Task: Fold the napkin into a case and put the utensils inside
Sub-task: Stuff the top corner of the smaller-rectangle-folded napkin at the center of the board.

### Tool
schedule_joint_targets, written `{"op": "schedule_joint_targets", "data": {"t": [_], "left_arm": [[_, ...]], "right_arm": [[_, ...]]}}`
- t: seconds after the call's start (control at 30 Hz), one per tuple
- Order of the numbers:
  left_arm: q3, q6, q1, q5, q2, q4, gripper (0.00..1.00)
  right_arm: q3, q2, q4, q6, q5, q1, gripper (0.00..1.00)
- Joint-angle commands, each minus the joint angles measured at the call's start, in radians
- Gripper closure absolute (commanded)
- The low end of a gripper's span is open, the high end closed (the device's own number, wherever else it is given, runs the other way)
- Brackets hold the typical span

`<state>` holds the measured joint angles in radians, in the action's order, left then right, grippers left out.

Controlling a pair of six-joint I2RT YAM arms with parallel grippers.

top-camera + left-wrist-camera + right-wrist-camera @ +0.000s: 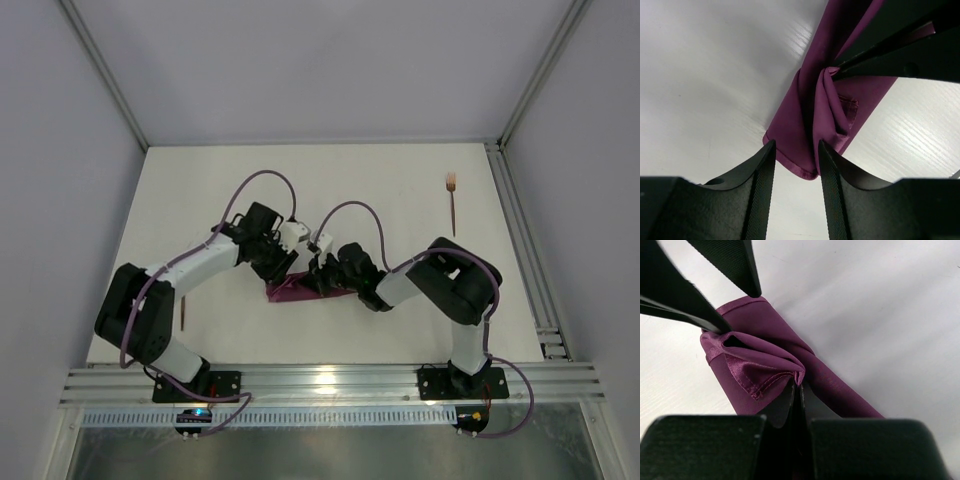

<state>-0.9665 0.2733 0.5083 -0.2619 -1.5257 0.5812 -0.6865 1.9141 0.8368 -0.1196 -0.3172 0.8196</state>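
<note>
The maroon napkin (285, 291) lies folded into a narrow strip in the middle of the table, mostly under the two grippers. In the left wrist view my left gripper (796, 150) is open, its fingertips on either side of the near end of the napkin (790, 125) without pinching it. My right gripper (800, 382) is shut on a raised hemmed fold of the napkin (840, 385) and lifts it off the layers below. A copper fork (452, 205) lies far right, apart from the cloth. A second thin utensil (184, 312) lies by the left arm.
Metal rails run along the table's right edge (525, 250) and near edge (330, 380). White walls enclose the back and sides. Both arms (200, 265) crowd the middle, with purple cables looping above them.
</note>
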Motion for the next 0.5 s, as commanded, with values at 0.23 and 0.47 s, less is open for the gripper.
{"op": "schedule_joint_targets", "data": {"t": [0.23, 0.47], "left_arm": [[-0.011, 0.066, 0.015, 0.046, -0.116, -0.069, 0.62], [0.028, 0.083, 0.013, 0.082, -0.102, -0.058, 0.65]], "right_arm": [[0.021, 0.037, -0.070, -0.005, -0.005, 0.004, 0.96], [0.024, 0.039, -0.074, 0.000, -0.005, 0.003, 0.96]]}}
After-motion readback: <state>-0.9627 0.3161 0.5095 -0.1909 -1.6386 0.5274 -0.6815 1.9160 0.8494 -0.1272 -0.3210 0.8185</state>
